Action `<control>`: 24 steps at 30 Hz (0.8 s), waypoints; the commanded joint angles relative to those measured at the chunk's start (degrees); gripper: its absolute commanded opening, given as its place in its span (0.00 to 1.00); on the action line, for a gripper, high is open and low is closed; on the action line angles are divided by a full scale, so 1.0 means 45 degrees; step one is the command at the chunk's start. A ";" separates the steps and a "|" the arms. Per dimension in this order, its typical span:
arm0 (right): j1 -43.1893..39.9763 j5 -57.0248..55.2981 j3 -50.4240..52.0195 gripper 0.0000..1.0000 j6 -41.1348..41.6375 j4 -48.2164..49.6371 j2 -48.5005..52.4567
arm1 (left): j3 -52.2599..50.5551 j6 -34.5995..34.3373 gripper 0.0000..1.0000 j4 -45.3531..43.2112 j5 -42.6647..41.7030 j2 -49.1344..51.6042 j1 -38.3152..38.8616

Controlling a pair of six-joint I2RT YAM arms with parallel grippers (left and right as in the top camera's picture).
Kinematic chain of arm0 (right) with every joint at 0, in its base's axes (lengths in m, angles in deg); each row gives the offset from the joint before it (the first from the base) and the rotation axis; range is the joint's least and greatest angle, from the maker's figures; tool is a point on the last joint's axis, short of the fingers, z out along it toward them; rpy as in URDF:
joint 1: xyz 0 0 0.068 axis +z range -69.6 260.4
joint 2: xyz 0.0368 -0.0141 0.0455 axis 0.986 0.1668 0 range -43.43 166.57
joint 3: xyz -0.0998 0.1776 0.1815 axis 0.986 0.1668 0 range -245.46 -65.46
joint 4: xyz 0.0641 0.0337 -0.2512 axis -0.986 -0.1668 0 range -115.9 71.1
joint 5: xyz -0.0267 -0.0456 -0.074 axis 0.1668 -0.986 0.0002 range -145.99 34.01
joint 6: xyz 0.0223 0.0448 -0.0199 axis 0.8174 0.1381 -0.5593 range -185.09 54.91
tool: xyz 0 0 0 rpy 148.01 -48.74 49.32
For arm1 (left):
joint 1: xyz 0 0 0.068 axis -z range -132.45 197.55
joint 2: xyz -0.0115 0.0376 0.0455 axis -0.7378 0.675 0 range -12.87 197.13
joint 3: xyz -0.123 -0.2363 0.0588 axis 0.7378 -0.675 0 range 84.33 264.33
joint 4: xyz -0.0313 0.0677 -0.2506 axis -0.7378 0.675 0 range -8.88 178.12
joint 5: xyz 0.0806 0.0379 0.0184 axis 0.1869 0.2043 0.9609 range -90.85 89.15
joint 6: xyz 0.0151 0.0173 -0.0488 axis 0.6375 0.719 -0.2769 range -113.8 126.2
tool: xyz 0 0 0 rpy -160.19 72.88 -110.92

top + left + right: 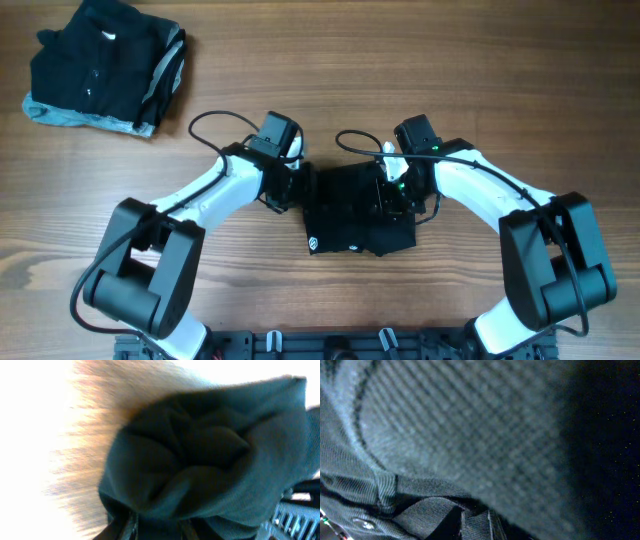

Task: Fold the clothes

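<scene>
A pair of black shorts (355, 215) lies partly folded in the middle of the wooden table, with a small white logo at its front left corner. My left gripper (303, 187) is at its left edge, partly open around bunched black cloth (200, 460) that fills the left wrist view above the fingers (157, 530). My right gripper (392, 195) is over the shorts' upper right part. In the right wrist view the knit cloth (470, 425) hangs close over the lens, and the fingers (476, 527) are partly open with cloth between them.
A folded stack of black clothes (105, 65) with a light grey-blue edge sits at the table's far left corner. Black cables loop behind both wrists. The arms' base rail runs along the front edge (330, 345).
</scene>
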 commanded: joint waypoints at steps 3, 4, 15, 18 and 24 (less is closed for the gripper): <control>0.0102 -0.0486 0.0029 0.27 -0.0058 -0.0593 0.0627 | 0.0175 -0.0447 0.41 -0.0073 0.0418 0.0223 -0.1394; 0.0102 -0.0486 -0.0160 0.29 -0.0189 -0.0918 0.0495 | 0.0316 -0.0199 0.43 0.0005 -0.0058 0.0126 -0.1656; 0.0102 -0.0413 -0.1350 0.43 0.1001 -0.1972 -0.2929 | 0.0879 0.1972 0.77 0.3351 -0.1807 -0.1394 -0.2487; 0.0102 0.0199 -0.1093 0.39 0.1860 -0.1826 -0.2482 | 0.0525 0.2186 0.82 0.3536 -0.2181 -0.1394 -0.2380; 0.0112 0.1350 -0.0962 0.38 0.3978 -0.1996 -0.0427 | -0.1389 0.1394 0.81 0.0937 -0.3463 -0.1370 -0.1593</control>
